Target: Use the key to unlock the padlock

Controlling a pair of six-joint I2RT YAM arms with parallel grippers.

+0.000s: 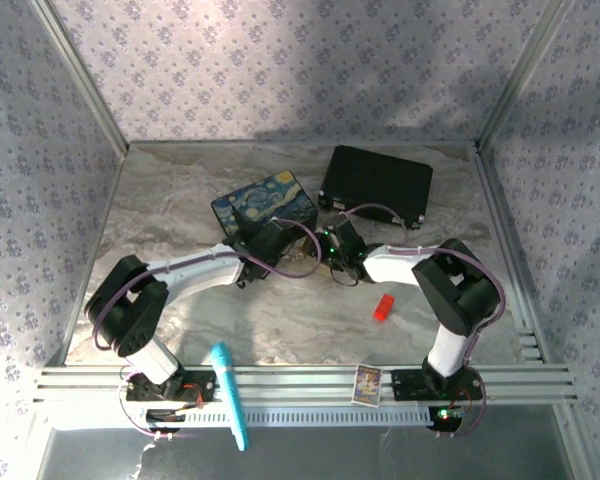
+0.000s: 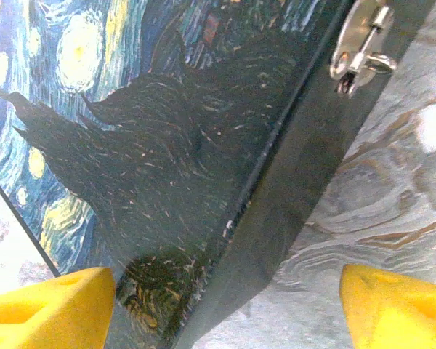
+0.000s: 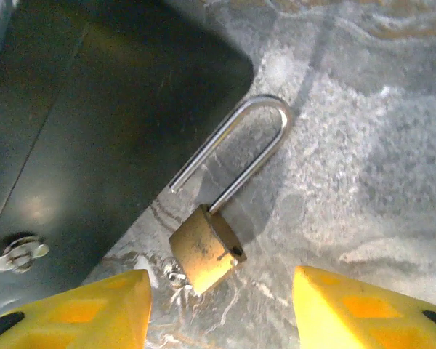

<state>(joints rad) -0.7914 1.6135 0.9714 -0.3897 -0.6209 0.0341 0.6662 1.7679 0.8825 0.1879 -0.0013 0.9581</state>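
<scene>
Scuffed brass padlock (image 3: 206,254), thin U shackle (image 3: 256,138), on marbled table (image 3: 370,145); L gripper (image 2: 225,270), R gripper (image 3: 219,273) agape, empty

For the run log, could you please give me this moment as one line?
left gripper: open, at painted box edge | right gripper: open, over padlock | shackle: one end free

Both arms angled inward, grippers spread wide.
The left arm (image 1: 195,270) extends its white forearm away and rightward; the right arm (image 1: 420,265) bends at a raised elbow and points left, so the two wrists sit near each other. The left gripper (image 2: 221,298) and right gripper (image 3: 221,302) each hold their yellow fingers (image 3: 349,309) well apart, gripping nothing.
</scene>
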